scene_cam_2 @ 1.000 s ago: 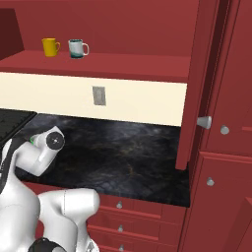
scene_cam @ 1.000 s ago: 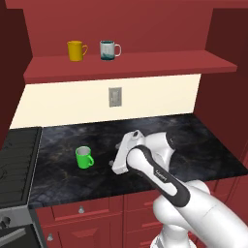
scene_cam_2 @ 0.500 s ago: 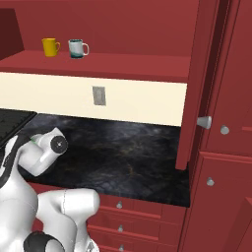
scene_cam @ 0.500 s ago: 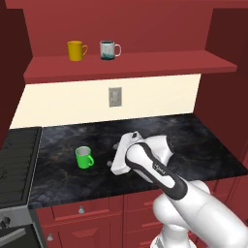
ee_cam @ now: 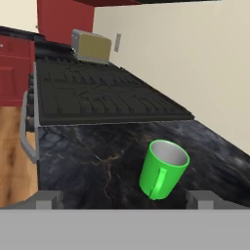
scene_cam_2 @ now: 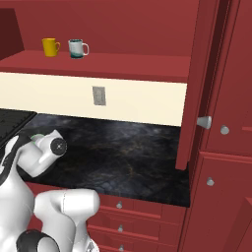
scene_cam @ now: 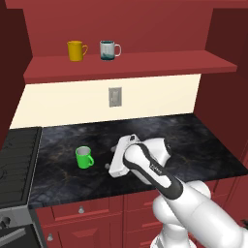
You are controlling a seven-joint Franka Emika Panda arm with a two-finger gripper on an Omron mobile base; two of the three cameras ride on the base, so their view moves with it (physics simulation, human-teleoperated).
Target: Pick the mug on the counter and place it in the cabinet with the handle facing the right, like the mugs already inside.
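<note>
Green mug (scene_cam: 84,157) upright on the black counter (scene_cam: 203,145), left part of the slab, near the stove (scene_cam: 17,164). Pale grey inside visible from above. In hand view mug (ee_cam: 162,169) stands between the two finger tips and a little beyond them, apart from both; handle (ee_cam: 158,179) faces the camera. In left base view handle sits on the mug's right side, toward the arm.

Gripper (scene_cam: 109,159) low over the counter, just right of the mug, pointing at it, not touching. Jaws spread wide, nothing between them; finger tips (ee_cam: 48,199) show at the far left and far right of the hand view's bottom. In right base view, arm bulk at lower left; a sliver of green shows just behind the wrist; fingers hidden there.

Cabinet shelf (scene_cam: 145,63) above the counter, red back wall behind. Yellow mug (scene_cam: 75,50) and white-and-teal mug (scene_cam: 108,50) side by side on the left part of the shelf, both upright, handles to the right. Same pair at upper left in right base view (scene_cam_2: 49,47), (scene_cam_2: 76,48).

Wall outlet (scene_cam: 115,97) on the cream backsplash between shelf and counter. Toaster-like box (ee_cam: 91,47) beyond the stove in hand view.
</note>
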